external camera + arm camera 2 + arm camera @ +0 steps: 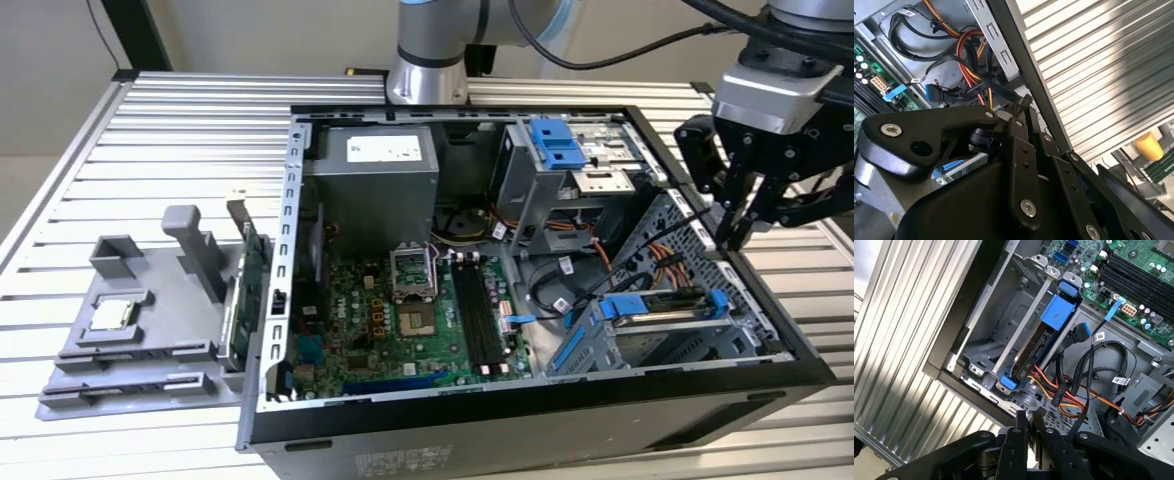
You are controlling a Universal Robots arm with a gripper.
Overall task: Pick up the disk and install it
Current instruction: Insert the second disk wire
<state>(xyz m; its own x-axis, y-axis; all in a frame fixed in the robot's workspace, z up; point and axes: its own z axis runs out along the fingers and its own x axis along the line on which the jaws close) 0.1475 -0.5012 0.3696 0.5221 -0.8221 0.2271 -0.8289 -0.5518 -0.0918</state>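
Observation:
The disk point(657, 304) sits inside the drive cage at the near right corner of the open computer case, its blue rails showing at both ends. The first wrist view shows the disk point(1030, 354) on edge in a cage slot, with a blue tab at one end and a blue clip at the other. My gripper point(737, 228) hangs above the case's right wall, just behind and above the cage, apart from the disk. In the second wrist view my gripper point(1027, 416) has its fingertips closed on a black cable.
Orange, yellow and black cables point(1069, 395) run beside the cage, close under the fingers. The motherboard point(400, 310) and grey power-supply box point(374, 170) fill the case's left half. A grey fixture point(140, 320) with a small chip stands on the slatted table at the exterior view's left.

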